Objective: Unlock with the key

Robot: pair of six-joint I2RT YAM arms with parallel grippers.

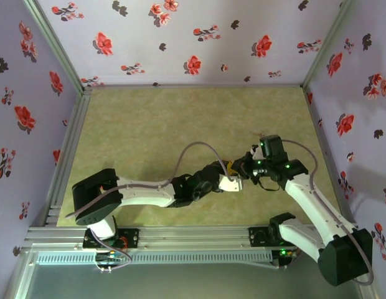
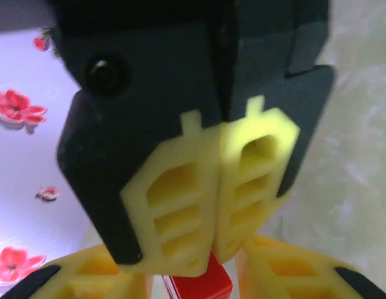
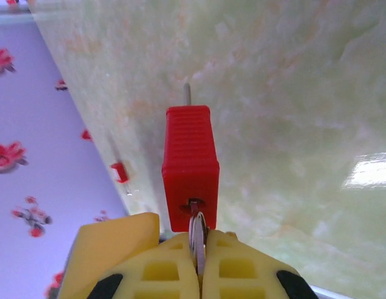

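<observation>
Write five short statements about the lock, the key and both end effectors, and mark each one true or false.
1. The right end effector is shut on the key. True.
2. The key lies loose on the table. False: its tip is in the keyhole at the bottom of the padlock.
3. The padlock is blue. False: it is red.
4. The padlock sits between the fingers of the left end effector. True.
5. The two end effectors are at opposite sides of the table. False: they meet at the padlock, facing each other.
</observation>
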